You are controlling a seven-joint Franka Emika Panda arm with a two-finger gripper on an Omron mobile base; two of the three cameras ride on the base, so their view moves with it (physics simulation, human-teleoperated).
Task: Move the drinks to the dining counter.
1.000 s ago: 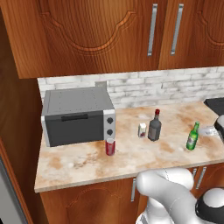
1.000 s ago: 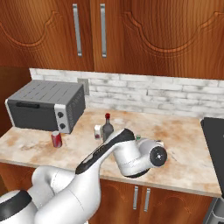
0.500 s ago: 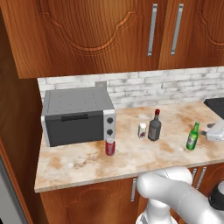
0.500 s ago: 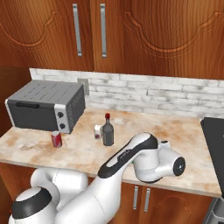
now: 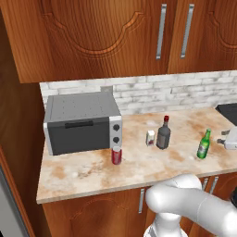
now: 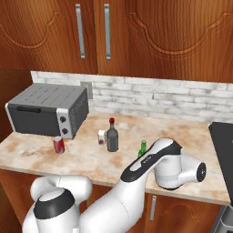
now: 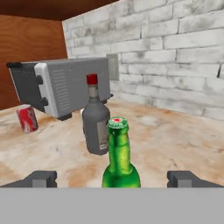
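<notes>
Four drinks were found standing upright on the marbled counter (image 5: 92, 171) with the white-tile backsplash (image 5: 185, 90). The red can (image 5: 116, 155) was placed just in front of the toaster oven (image 5: 82, 121), near its knob side. The white carton (image 5: 150, 138) was set just beside the dark-grey bottle (image 5: 163, 133), which was closed with a red cap. The green bottle (image 5: 203, 145) was stood apart from these, toward the stove edge (image 5: 227, 112). Whether anything was inside the can, the carton or the bottles could not be told; the toaster oven's door was shut and its inside was hidden.

In the hand view, the green bottle (image 7: 120, 155) was seen close ahead, centred between the two dark fingertips (image 7: 41, 178), with neither tip touching it. The gripper (image 7: 117, 179) was held with its jaws spread wide apart and nothing clasped. Behind the green bottle the dark-grey bottle (image 7: 96, 120) was seen, and farther off the red can (image 7: 27, 118) and the toaster oven (image 7: 61, 87).

In the right base view the green bottle (image 6: 142, 149) was partly hidden behind the white arm.
</notes>
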